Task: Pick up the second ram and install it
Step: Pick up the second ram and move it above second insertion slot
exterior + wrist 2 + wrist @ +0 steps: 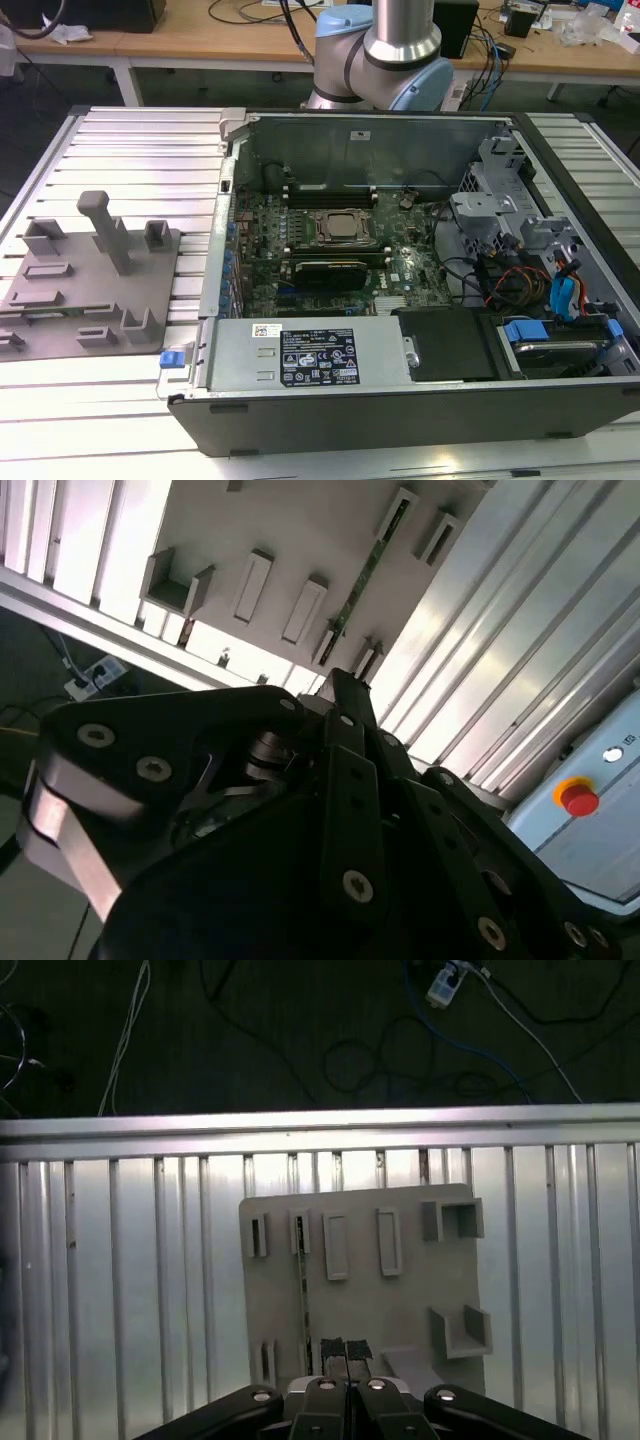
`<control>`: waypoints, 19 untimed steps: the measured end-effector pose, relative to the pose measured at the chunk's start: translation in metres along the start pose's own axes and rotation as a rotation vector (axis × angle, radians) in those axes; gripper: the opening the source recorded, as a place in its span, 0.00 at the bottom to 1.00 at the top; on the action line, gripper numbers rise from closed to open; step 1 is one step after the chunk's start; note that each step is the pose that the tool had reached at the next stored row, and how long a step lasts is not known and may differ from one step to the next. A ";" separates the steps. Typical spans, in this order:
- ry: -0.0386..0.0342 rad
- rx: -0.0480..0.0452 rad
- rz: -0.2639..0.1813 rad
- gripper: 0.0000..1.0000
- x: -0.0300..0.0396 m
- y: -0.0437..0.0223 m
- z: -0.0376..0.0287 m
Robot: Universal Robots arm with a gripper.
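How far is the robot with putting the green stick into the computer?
Nothing looks done yet: the second ram stands on edge in a slot of the grey fixture plate, outside the computer case. In hand: the gripper hovers over that plate near the stick, shut and holding nothing. Left: picking it up and seating it on the motherboard.

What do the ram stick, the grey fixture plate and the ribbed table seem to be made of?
The ram stick looks like circuit board: thin, green. The fixture plate is probably plastic: dull, uniform grey. The table is likely aluminium: ribbed, bright sheen.
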State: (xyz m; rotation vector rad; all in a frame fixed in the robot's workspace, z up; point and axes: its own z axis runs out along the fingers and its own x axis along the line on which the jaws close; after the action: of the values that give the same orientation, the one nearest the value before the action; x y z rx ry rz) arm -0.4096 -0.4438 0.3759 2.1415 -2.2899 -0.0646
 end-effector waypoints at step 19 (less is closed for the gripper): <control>-0.0009 0.0008 0.034 0.30 0.0002 -0.0002 0.0068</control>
State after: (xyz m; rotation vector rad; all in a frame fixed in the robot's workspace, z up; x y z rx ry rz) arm -0.4096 -0.4439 0.3692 2.1025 -2.3265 -0.0646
